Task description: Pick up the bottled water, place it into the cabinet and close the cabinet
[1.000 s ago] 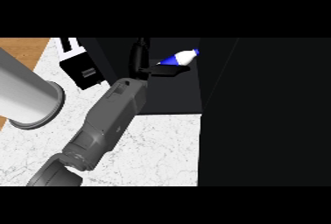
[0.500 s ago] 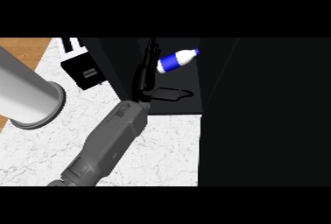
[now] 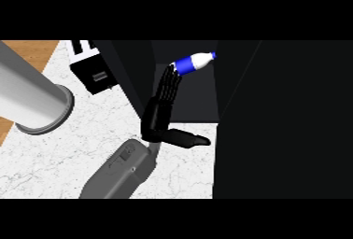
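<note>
Head view shows the left hand (image 3: 160,114) stretched far into the dark cabinet (image 3: 196,100), fingers (image 3: 169,86) straight and extended, thumb out to the right, holding nothing. Bottled water (image 3: 193,62) lies tilted inside the cabinet at the fingertips' far end, touching or just beside them; I cannot tell which. A grey cylinder (image 3: 31,100) shows at left on the marble counter (image 3: 76,154).

A kitchen is being shown. A white, grey-veined marble desk (image 3: 76,149) is being seen from steeply above, with a strip of wooden surface (image 3: 31,51) being glimpsed at its upper left. A dark cabinet (image 3: 193,102) is standing open at the desk's far side, and a small black-and-white appliance (image 3: 93,74) is being kept beside it.
</note>
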Controlling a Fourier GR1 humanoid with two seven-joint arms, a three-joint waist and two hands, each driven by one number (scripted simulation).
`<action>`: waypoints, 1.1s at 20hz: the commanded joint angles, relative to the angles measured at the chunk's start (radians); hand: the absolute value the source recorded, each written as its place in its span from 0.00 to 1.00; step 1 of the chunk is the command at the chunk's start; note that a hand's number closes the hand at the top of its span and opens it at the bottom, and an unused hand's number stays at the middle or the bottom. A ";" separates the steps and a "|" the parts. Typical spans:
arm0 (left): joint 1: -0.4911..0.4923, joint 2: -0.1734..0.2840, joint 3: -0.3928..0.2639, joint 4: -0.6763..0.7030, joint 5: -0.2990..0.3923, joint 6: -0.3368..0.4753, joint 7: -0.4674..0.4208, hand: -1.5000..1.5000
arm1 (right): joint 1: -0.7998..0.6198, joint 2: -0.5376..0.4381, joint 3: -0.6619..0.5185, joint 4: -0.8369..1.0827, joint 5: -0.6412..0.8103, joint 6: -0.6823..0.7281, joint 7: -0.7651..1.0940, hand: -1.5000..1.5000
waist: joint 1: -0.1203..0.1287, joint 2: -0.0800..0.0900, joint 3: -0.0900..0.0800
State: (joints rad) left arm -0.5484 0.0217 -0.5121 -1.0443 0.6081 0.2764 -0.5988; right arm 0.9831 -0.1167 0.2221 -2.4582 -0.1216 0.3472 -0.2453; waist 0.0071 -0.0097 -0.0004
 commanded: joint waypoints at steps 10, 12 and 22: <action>0.346 0.202 -0.060 -0.451 0.011 -0.033 0.113 1.00 | 0.091 -0.203 0.056 -0.183 0.133 0.166 0.027 1.00 | -0.002 0.000 -0.001; 0.417 0.256 -0.055 -0.514 -0.002 -0.027 0.100 1.00 | 0.084 -0.216 0.096 -0.177 0.170 0.186 0.003 1.00 | 0.003 -0.005 -0.001; 0.609 0.409 0.088 -0.692 0.120 -0.107 0.103 0.00 | 0.029 -0.306 0.242 -0.249 0.268 0.234 0.028 1.00 | -0.003 -0.004 -0.004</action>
State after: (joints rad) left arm -0.0067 0.3711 -0.4819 -1.6826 0.6743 0.2131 -0.4976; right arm 0.9905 -0.3641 0.4316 -2.4978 -0.0010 0.5602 -0.2848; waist 0.0081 -0.0139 -0.0032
